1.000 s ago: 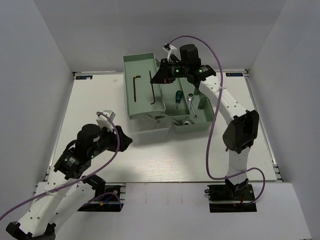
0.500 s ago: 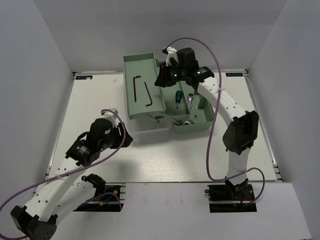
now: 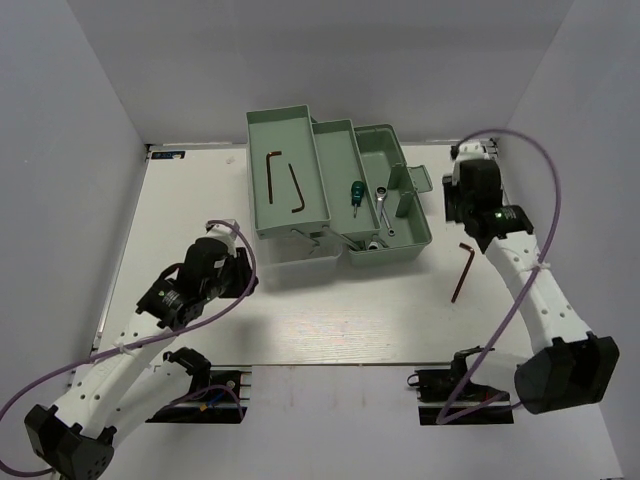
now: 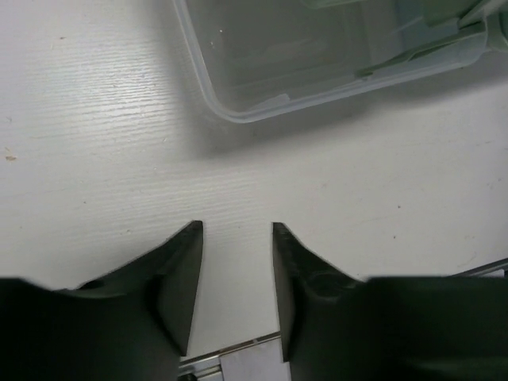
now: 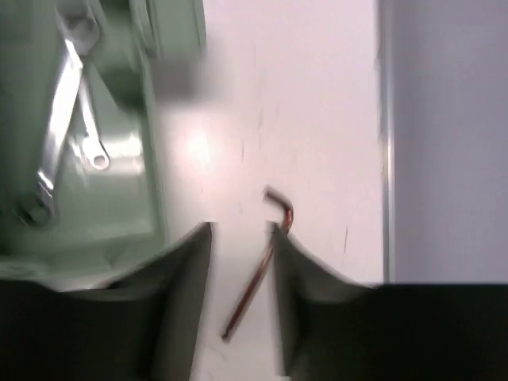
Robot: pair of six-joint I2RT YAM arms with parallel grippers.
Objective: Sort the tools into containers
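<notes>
We read the layout as a sort that is mostly done. The toolbox [image 3: 412, 246] stands open at the far middle of the table [image 3: 350, 315]. Its left tray [image 3: 256, 205] holds one hex key [image 3: 271, 172] and a second hex key [image 3: 297, 190], lying side by side. The middle tray holds a green-handled screwdriver [image 3: 353, 194] and the right compartment silver wrenches [image 3: 385, 208]. So we judge that each compartment takes one kind of tool.

A loose hex key [image 3: 460, 270] lies flat on the table to the right of the toolbox, apart from it. We take it as the remaining item, bound for the left tray.

The right arm reaches forward along the right side of the table, its wrist just beyond the loose key. In the right wrist view the right gripper [image 5: 240, 232] points down at the table. Its fingers are parted and hold nothing. The key's shaft shows in the gap between them, but the view is blurred, and we cannot tell how high the fingers stand above it.

The left arm is folded low at the near left, its wrist aimed at the toolbox's near-left corner. The left gripper [image 4: 236, 232] has its fingers moderately apart and empty, over bare table. We judge it to be waiting.
</notes>
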